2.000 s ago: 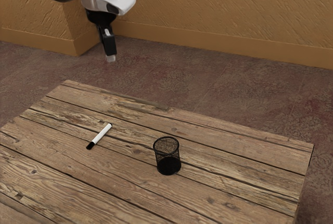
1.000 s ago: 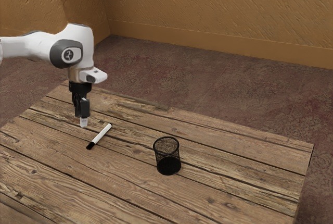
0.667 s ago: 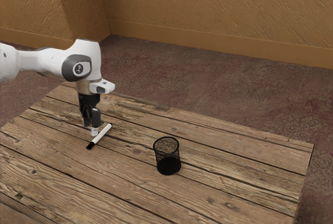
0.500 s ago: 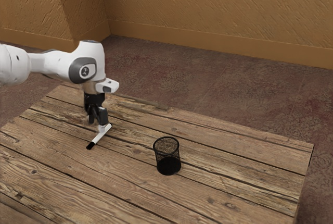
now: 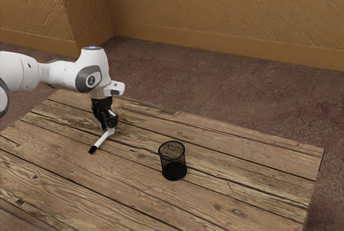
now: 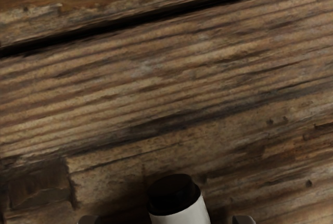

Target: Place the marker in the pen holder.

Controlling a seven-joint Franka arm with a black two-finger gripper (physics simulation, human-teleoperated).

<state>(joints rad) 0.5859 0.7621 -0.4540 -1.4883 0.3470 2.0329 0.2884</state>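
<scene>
Marker point(image 5: 100, 141) is resting on the table point(image 5: 242, 188) between the spread fingers of the gripper point(image 5: 110, 131), good grasping now calling for centring and closing evenly before lifting, while the wrist view is revealing side gaps that the exterior view is obscuring.

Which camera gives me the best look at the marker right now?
The exterior view: it shows most of the marker, from one black end up to the gripper. The wrist view shows a black end close up, with a short piece of white barrel.
</scene>
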